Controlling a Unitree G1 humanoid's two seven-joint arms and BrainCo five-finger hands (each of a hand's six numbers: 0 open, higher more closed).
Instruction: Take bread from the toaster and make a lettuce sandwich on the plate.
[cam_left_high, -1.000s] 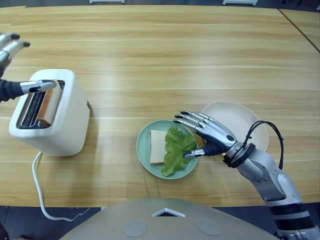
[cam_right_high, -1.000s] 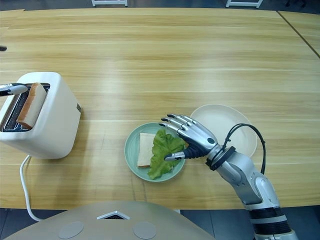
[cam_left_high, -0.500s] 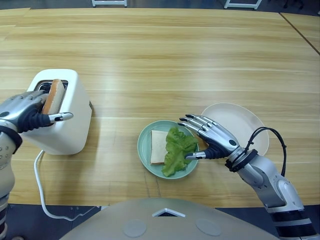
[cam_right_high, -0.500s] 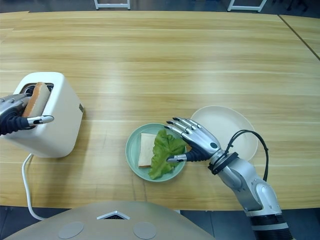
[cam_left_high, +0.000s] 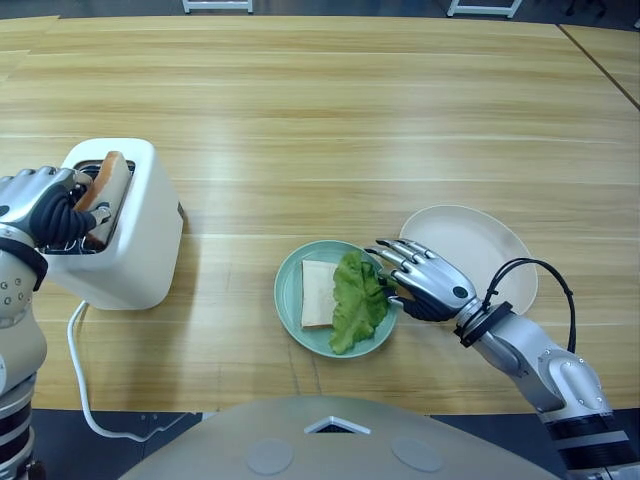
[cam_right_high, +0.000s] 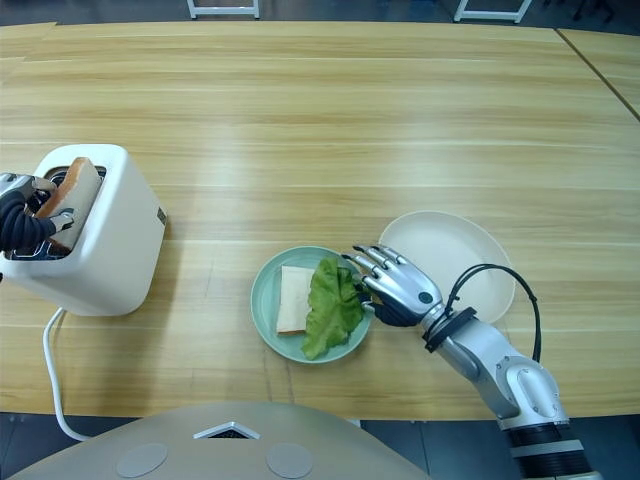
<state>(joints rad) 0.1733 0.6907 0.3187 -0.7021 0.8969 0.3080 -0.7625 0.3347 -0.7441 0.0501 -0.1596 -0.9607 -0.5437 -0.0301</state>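
Crust upward, the bread slice (cam_left_high: 112, 180) stands on edge in the slot of the white toaster (cam_left_high: 135, 260), its long axis running roughly 12 to 6 o'clock and leaning a touch toward 1. The toaster sits at about 9 o'clock from the green plate (cam_left_high: 285, 290), near the counter (cam_left_high: 330, 120) edge, with its cord (cam_left_high: 72, 350) trailing off toward 6. The left hand (cam_left_high: 45, 210) comes in from 9 o'clock, fingers curled tight around the slice at its middle. On the green plate a second slice (cam_left_high: 315, 295) lies flat on the 9 o'clock half, and the lettuce (cam_left_high: 355, 300) lies beside and partly over it, bunched lengthwise from 12 to 6. The right hand (cam_left_high: 425, 285) reaches in from 4 o'clock, fingers curled closed on the leaf's 3 o'clock edge. A cream plate (cam_left_high: 475, 245) touches the green plate's rim at about 2 o'clock, behind the right hand. Toward 12 o'clock the counter stretches wide and bare.
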